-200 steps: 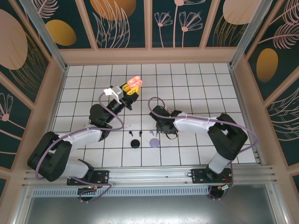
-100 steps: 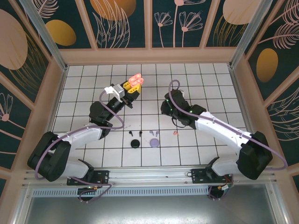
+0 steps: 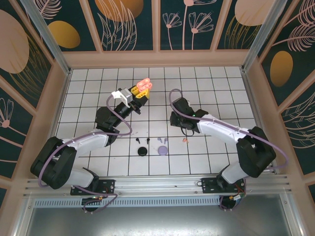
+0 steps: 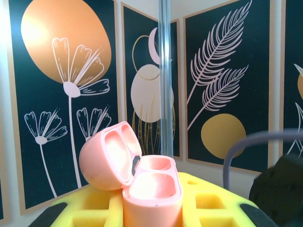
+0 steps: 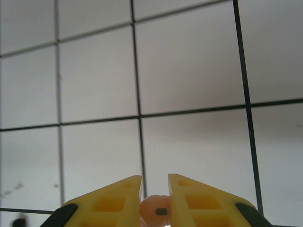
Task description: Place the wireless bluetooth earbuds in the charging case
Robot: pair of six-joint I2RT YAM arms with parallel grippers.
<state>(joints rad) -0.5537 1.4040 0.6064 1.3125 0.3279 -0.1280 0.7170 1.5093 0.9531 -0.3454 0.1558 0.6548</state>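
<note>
Left tool grips the salmon-pink case, lid open, held up at far centre-left. Right tool, nearly closed, pinches a salmon-pink earbud. On the counter near centre lie tiny stemmed ones: black pair, lilac pair, a salmon-pink loose earbud rightmost.

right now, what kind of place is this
Probably a robot test cell in a lab, not a home: a white gridded tabletop, aluminium frame posts at its corners, and printed botanical wall panels enclosing it.
</note>
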